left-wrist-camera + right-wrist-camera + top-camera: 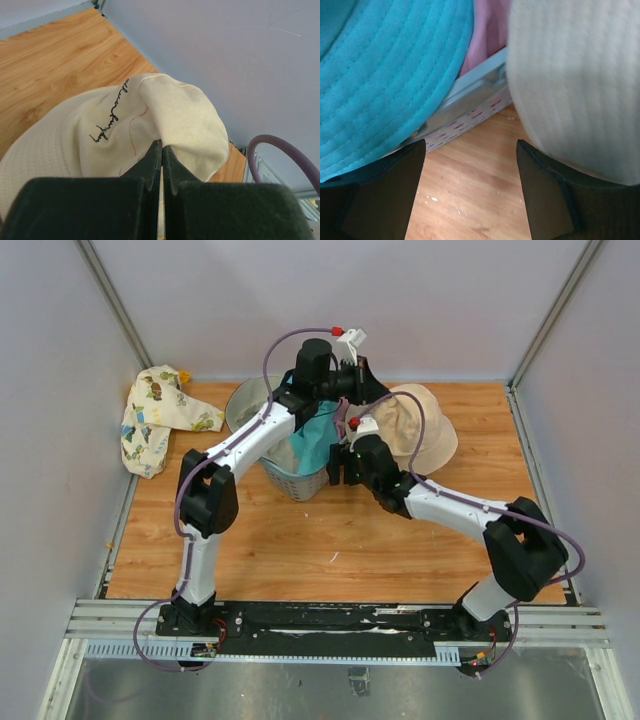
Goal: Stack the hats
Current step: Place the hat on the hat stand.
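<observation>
Far left, at 10 o'clock on the bench [300, 560]: cartoon-print cloth [160, 420], crumpled at the bench's left edge, well apart from everything else.

Next, near 11 o'clock: grey hat [243, 402], round brim showing just behind the mesh basket [295, 482] and partly hidden by the left arm [215, 500]. In the basket or behind it, cannot tell.

At 12 o'clock: the basket itself, with the teal hat [318, 440] draped over its rim and down its right wall. From the right wrist, pink fabric [485, 35] visible inside the basket, behind the teal brim.

Above the basket, reaching toward 1 o'clock: left hand [365, 385], fingers pressed fully together, tips right at the crown of the beige hat [425, 430]. Its fabric is pinched between them.

At 1 to 2 o'clock: the beige hat, held up off the wood by the left hand, near the far edge, brim spread, black script lettering on the crown.

At the basket's 3 o'clock side, between basket and beige hat: right hand [336, 462], low over the bench, fingers set wide apart, nothing but bare wood between them. Over its left finger, the teal brim. Against its right finger, a cream ribbed brim [575, 85], too close and blurred to say which hat.
</observation>
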Controlling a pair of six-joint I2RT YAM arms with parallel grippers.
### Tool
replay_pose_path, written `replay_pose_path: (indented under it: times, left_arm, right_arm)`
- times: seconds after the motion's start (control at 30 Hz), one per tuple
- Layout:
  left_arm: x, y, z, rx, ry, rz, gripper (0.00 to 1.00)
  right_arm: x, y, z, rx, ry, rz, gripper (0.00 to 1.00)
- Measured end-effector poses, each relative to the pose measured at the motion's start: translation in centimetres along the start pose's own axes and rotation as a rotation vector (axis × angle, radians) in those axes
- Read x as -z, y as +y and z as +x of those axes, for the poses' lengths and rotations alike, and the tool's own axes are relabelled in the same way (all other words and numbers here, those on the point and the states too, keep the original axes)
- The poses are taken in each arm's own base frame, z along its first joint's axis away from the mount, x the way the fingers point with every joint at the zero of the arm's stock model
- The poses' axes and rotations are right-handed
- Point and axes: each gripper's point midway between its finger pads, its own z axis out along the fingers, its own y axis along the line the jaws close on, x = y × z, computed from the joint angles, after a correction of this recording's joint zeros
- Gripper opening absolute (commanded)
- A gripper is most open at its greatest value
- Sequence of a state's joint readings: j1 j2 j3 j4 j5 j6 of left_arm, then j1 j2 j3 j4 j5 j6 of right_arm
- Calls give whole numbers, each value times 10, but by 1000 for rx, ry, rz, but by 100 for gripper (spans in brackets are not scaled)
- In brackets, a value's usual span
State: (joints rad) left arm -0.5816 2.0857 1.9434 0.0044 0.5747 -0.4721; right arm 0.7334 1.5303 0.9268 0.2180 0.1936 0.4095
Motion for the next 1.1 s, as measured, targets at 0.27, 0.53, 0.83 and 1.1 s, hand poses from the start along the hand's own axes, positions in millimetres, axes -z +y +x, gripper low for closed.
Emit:
replay_pose_path:
  times: [0.27, 0.53, 0.83, 1.1]
  left_arm:
    - [14, 22, -3, 16, 13, -12, 1]
    - [18, 13, -14, 21, 28, 69, 0]
    - [7, 0, 1, 31, 86, 156, 1]
    - [-7, -9, 26, 39, 145, 189, 1]
  right_arm:
    - [-31, 23, 1, 61, 30, -81, 79]
    - [-6, 34, -21, 105, -17, -121, 84]
    - [64, 28, -52, 102, -106, -128, 87]
    - [117, 1, -36, 86, -106, -90, 90]
